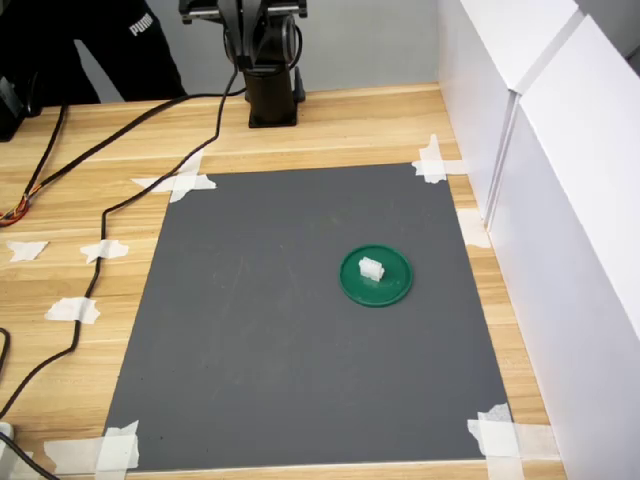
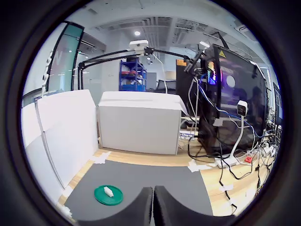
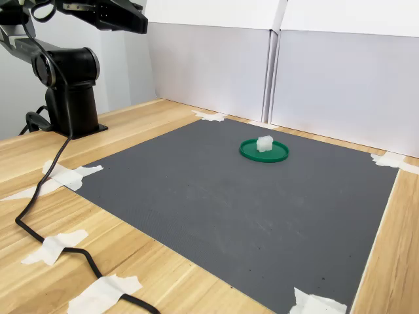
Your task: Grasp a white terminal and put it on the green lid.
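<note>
Sitting on the green lid (image 1: 377,277) is the white terminal (image 1: 371,267), near the mat's (image 1: 250,330) right edge in the first exterior view; claw (image 2: 153,207) pinched closed, empty.

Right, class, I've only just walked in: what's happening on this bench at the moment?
Nothing is being handled right now. The white terminal already sits on the green lid, which lies on the grey mat. The robot arm is drawn back to its base at the table's edge, well away from the lid. In the wrist view its gripper looks shut and empty, so the placing appears done.
</note>
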`<action>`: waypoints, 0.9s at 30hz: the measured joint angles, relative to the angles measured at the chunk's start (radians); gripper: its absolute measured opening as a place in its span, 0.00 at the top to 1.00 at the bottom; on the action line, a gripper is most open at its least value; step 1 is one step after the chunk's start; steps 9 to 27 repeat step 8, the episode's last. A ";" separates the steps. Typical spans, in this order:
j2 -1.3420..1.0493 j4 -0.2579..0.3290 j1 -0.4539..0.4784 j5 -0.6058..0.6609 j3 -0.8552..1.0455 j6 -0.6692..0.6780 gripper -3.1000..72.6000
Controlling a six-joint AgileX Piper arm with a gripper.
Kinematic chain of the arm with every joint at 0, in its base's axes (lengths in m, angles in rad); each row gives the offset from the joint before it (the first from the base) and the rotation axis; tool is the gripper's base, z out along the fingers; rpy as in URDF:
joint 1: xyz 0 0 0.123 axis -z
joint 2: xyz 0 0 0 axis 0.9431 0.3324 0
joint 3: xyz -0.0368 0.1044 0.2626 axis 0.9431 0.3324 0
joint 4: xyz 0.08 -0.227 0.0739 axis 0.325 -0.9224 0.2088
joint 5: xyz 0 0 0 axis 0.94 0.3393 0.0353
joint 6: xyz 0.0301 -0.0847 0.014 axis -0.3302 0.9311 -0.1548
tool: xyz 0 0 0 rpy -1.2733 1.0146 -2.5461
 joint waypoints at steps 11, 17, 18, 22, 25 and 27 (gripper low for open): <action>-0.068 0.001 -0.020 0.000 0.000 -0.001 0.98; -0.068 0.001 -0.020 0.000 0.000 -0.001 0.98; -0.068 0.001 -0.020 0.000 0.000 -0.001 0.98; -0.068 0.001 -0.020 0.000 0.000 -0.001 0.98; -0.068 0.001 -0.020 0.000 0.000 -0.001 0.98; -0.068 0.001 -0.020 0.000 0.000 -0.001 0.98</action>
